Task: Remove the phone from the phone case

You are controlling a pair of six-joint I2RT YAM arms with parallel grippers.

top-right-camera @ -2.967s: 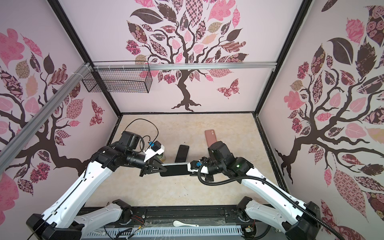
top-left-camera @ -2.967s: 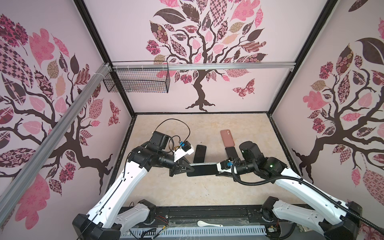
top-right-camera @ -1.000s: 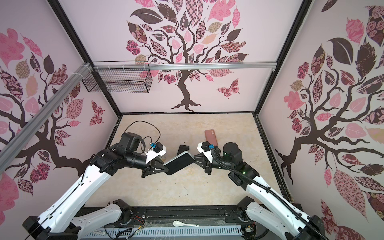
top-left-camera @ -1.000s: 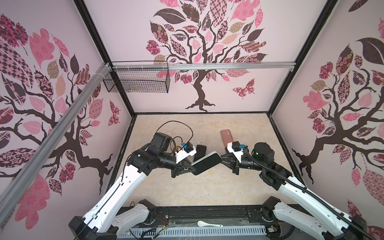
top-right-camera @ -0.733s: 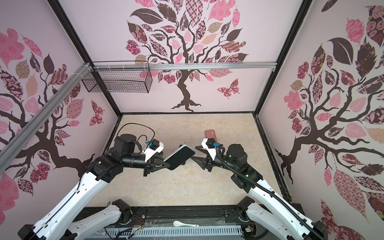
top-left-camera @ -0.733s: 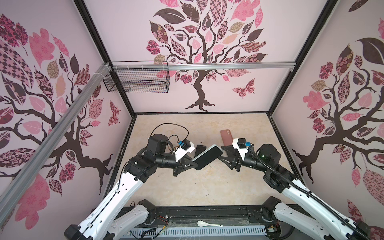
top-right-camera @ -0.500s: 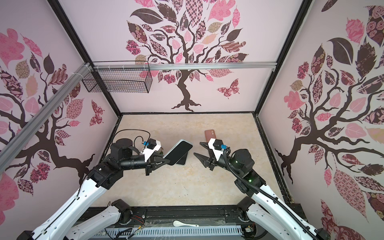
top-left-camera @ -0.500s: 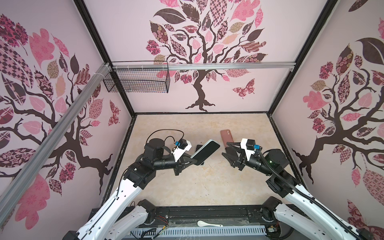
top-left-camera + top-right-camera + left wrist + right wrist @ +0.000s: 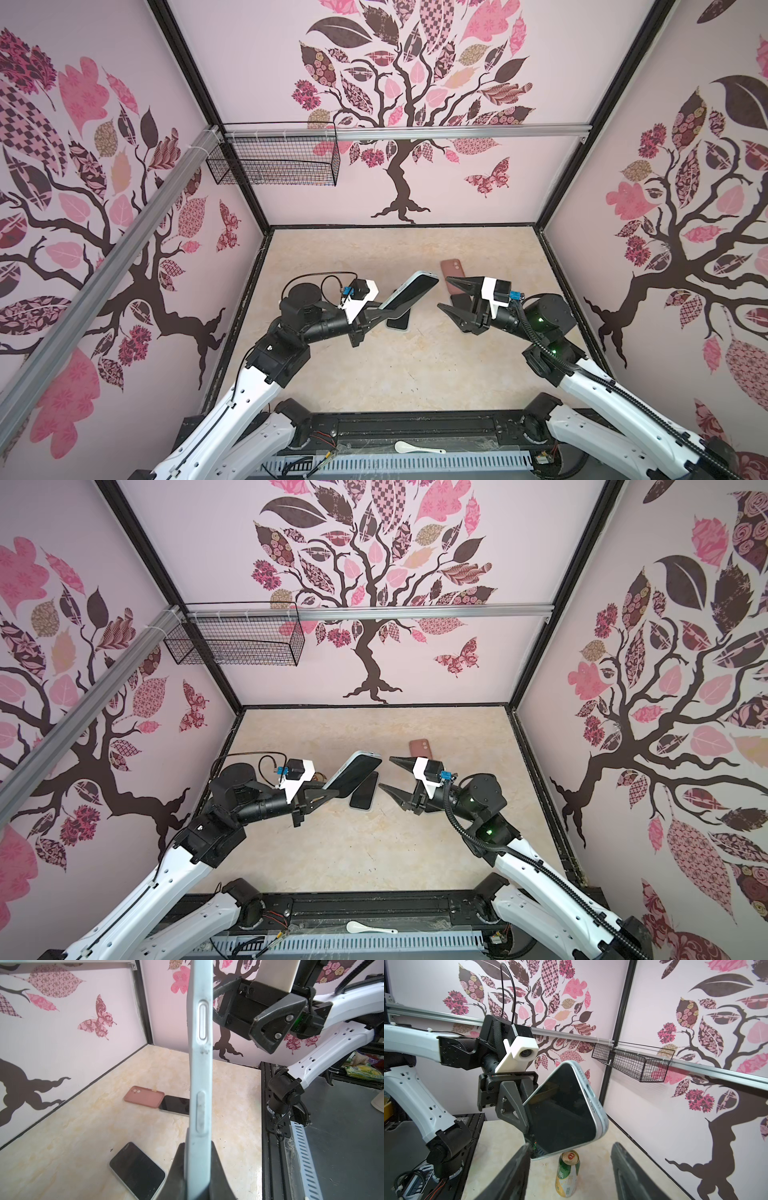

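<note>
Left gripper (image 9: 384,307) is clamped on the near end of the pale blue phone case (image 9: 200,1076), with the phone (image 9: 562,1109) inside, up in the air. The long axis runs from those jaws straight toward the right gripper (image 9: 443,293), which is nearer the free end, spread wide and empty. Can't tell if any case lip has lifted.

A black wire basket (image 9: 274,160) hangs from the metal rail (image 9: 415,132) near the back left corner, against walls covered in tree pictures (image 9: 401,183). On the bench (image 9: 374,257) a pink case (image 9: 453,270) lies flat with a dark phone (image 9: 174,1104) just beside one end. Another dark phone (image 9: 364,791) lies face up, apart from them. A green and yellow can (image 9: 568,1174) stands upright. A white spoon (image 9: 417,448) lies on the front frame.
</note>
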